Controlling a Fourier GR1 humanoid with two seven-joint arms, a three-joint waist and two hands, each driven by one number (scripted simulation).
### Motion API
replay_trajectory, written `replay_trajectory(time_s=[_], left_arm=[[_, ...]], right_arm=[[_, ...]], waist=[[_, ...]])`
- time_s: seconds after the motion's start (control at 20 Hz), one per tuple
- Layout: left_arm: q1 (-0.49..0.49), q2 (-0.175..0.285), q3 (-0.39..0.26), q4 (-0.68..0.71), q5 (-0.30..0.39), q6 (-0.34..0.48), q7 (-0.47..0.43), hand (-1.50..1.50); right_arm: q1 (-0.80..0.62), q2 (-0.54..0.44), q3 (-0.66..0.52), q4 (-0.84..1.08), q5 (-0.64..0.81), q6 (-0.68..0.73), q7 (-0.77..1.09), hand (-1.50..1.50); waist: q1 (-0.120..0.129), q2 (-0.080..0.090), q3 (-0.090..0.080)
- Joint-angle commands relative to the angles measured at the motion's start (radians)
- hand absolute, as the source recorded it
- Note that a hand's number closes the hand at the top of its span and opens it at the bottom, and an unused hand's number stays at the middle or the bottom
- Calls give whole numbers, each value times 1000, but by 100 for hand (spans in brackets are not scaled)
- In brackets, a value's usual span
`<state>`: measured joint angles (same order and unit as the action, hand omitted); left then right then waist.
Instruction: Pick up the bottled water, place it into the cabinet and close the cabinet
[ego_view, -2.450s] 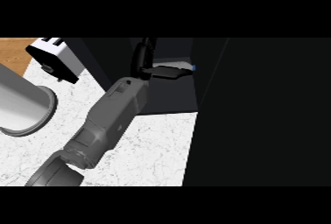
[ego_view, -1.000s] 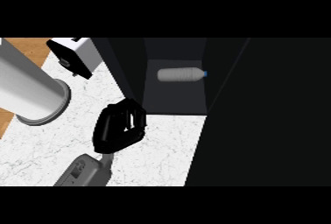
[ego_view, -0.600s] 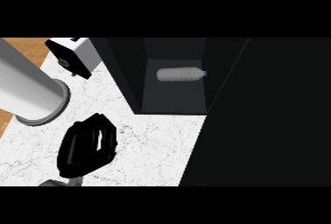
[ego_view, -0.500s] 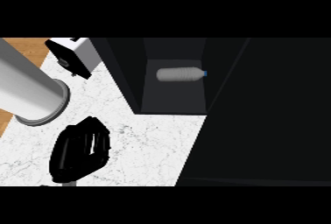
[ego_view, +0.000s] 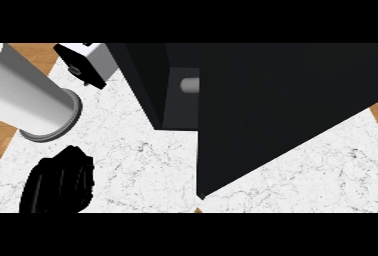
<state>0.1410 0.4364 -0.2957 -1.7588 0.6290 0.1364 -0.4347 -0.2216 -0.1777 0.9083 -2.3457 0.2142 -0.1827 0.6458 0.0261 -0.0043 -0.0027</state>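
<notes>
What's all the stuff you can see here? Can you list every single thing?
bottled water: one, pale grey, inside the cabinet, mostly hidden by the door
cabinet: one, black, at the back of the counter
cabinet door: one, black, swung partway across the opening
cylinder: one, grey, big, at the counter's left side
box: one, white with a black part, top left beside the cabinet
counter: one, white marble with grey veins, under everything
left hand: one, black, lower left over the counter, holding nothing that shows
</notes>
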Motion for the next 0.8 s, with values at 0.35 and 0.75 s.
replay_trajectory(time_s=[0.35, 0.75], left_arm=[[112, 71, 87, 8, 46, -139, -57, 150], [161, 93, 134, -1, 67, -218, -79, 150]], right_arm=[[-325, 168, -115, 289, -17, -215, 39, 150], [-535, 176, -441, 624, -360, -136, -77, 150]], waist=[[28, 9, -2], [17, 14, 3]])
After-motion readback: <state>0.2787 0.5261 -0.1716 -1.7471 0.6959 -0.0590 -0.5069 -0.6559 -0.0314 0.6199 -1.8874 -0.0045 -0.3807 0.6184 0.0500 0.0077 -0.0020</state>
